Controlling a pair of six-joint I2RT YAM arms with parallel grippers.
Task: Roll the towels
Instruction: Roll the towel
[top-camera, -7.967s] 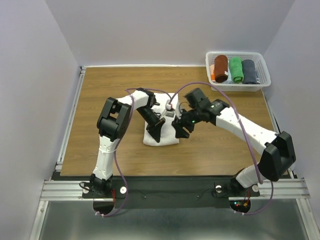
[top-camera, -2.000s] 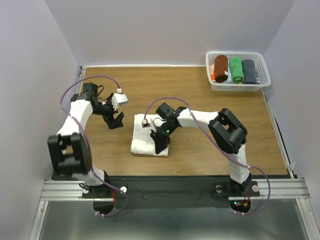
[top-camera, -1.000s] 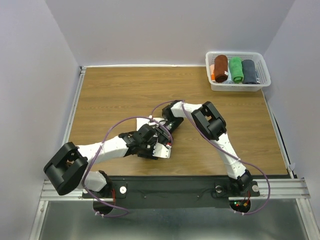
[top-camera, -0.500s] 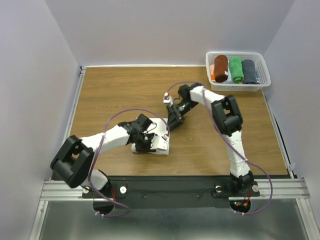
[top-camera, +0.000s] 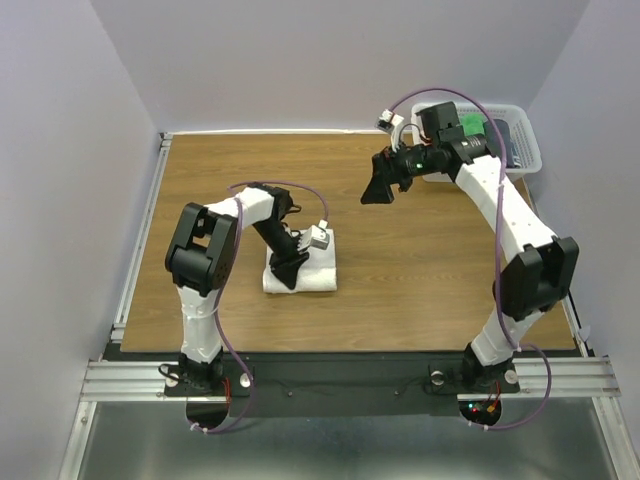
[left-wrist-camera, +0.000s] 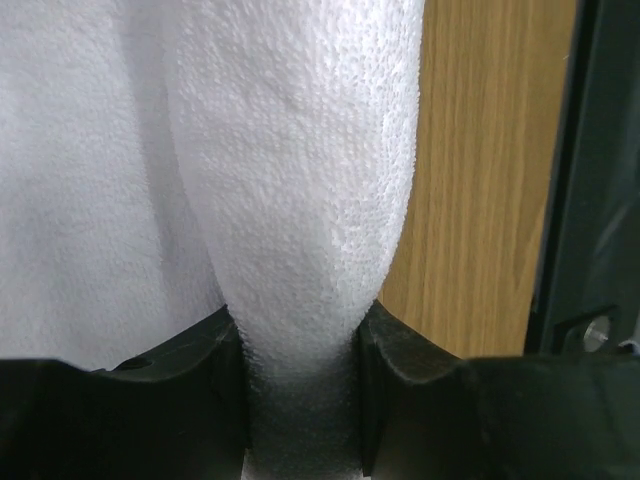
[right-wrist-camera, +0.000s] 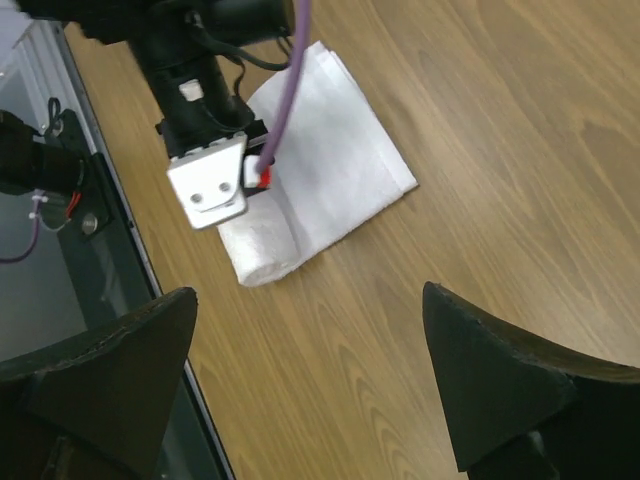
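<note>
Gripping the white towel (left-wrist-camera: 300, 180) is the left pincer (left-wrist-camera: 300, 326); the right pincer (right-wrist-camera: 308, 293) gapes.

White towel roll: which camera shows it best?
Left wrist: the white towel's rolled edge fills the frame, pinched in the left hand. Right wrist shows its overall shape; in the top view the arm partly covers it.

The white towel (top-camera: 318, 272) lies folded flat left of centre, its near end rolled up.

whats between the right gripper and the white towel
Only bare table. Nothing lies between the right gripper and the towel. The top view shows this, and the right wrist view agrees.
</note>
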